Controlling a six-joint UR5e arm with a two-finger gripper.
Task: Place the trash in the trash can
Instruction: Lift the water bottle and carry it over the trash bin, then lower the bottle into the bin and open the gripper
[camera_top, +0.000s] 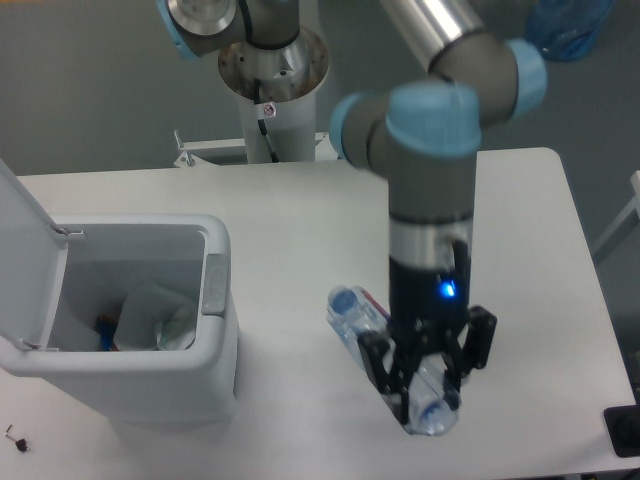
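The clear plastic bottle with a red-and-white label hangs slanted over the table's front right, cap toward the back left. My gripper is shut on its lower half, fingers on either side. The white trash can stands at the left with its lid flipped up and a grey panel on its rim. Inside it lies a crumpled white paper piece beside something blue. The arm hides the bottle's middle.
The robot's pedestal rises behind the table's back edge. A blue bag lies on the floor at the top right. A black object sits at the right edge. The table's front edge runs just below the gripper.
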